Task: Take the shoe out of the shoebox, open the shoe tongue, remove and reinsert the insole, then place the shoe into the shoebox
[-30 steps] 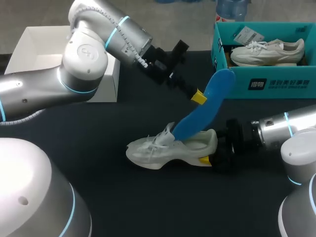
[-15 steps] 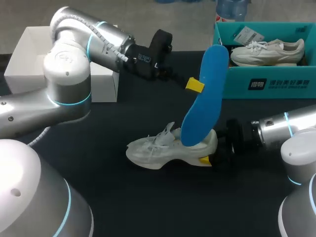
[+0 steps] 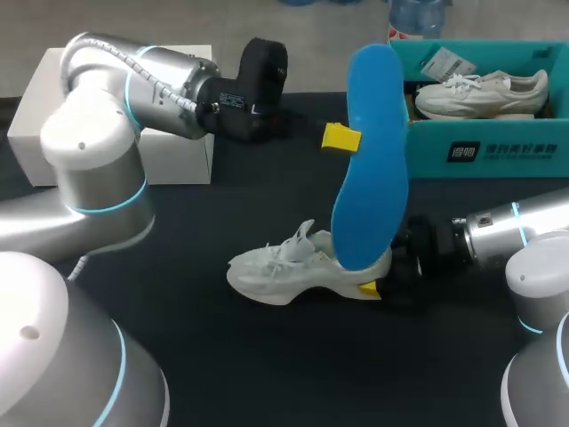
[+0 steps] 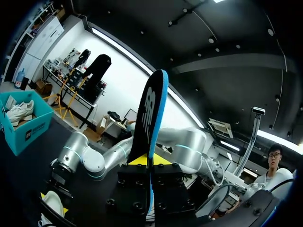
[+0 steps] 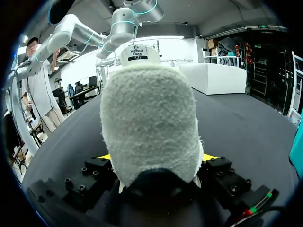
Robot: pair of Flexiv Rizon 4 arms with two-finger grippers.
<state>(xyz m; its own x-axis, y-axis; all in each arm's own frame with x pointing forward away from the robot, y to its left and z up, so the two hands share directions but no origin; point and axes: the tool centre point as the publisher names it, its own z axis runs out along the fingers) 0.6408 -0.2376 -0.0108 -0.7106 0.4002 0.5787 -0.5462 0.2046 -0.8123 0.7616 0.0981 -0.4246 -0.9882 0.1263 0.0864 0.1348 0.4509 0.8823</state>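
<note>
One insole (image 3: 372, 160) between left jaws; shoe (image 3: 277, 271) between right jaws.

Shoe (image 3: 298, 267) mid-table (image 3: 231, 356), toe to left, heel in right gripper (image 3: 370, 286). Insole (image 3: 373, 169) upright over heel, lower end in the air well above shoe, left gripper (image 3: 345, 138) clamped on its left edge. Shoebox (image 3: 480, 153) behind at right, second shoe (image 3: 480, 93) inside. Box (image 3: 173, 158) behind at far left

The left tool (image 4: 147, 161) clamps the blue-edged insole (image 4: 152, 113), which stands edge-on toward twelve o'clock. At ten o'clock from it, the teal shoebox (image 4: 26, 130) sits on the dark desk (image 4: 28, 163).
</note>
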